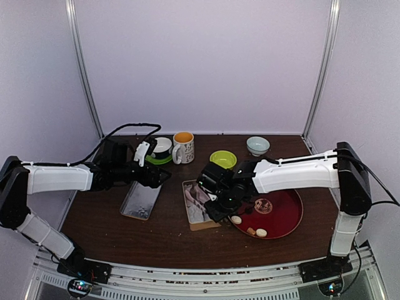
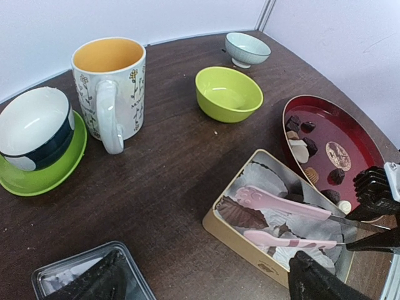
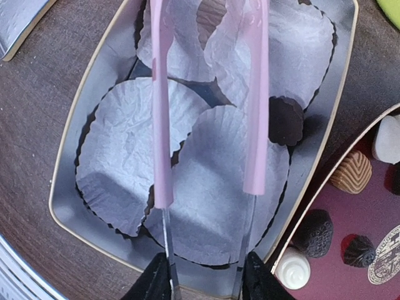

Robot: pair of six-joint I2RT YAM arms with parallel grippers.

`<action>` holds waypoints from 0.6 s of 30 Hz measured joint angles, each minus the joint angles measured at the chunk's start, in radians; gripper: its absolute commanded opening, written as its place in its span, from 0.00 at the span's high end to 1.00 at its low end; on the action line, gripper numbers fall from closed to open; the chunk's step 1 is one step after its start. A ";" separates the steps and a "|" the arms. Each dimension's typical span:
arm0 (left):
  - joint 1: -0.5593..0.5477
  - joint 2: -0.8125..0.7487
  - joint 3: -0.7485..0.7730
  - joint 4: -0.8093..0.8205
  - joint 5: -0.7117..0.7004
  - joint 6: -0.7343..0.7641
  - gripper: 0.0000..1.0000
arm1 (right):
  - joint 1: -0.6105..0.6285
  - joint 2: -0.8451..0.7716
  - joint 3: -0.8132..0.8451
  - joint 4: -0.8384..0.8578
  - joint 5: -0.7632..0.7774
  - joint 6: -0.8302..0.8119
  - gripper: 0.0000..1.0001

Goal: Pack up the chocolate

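Over the tan tin at the middle of the dark table, the right gripper is pinched on the metal handles of a pair of pink tongs. The two pink arms stand apart above the white paper cups that line the tin. One dark chocolate already sits in the tin, against the wall nearest the plate, just beside the middle of one tong arm.

Right next to the tin, touching or nearly so, lies the red plate with the rest of the chocolates. These are several dark ones, a ridged tan one and a couple of cream-white ones, spread loosely across it.

Off to the left, the left gripper hangs with its fingers spread wide and nothing between them, above a flat silvery tray that lies well apart from the tin.

Further back on the table stand a flowered mug with an orange inside, a green bowl and a small pale bowl. A dark-and-white bowl rests on a green saucer.
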 measured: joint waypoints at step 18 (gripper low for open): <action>0.000 0.000 0.000 0.000 0.000 0.000 0.08 | 0.000 0.040 0.034 -0.018 0.042 0.000 0.69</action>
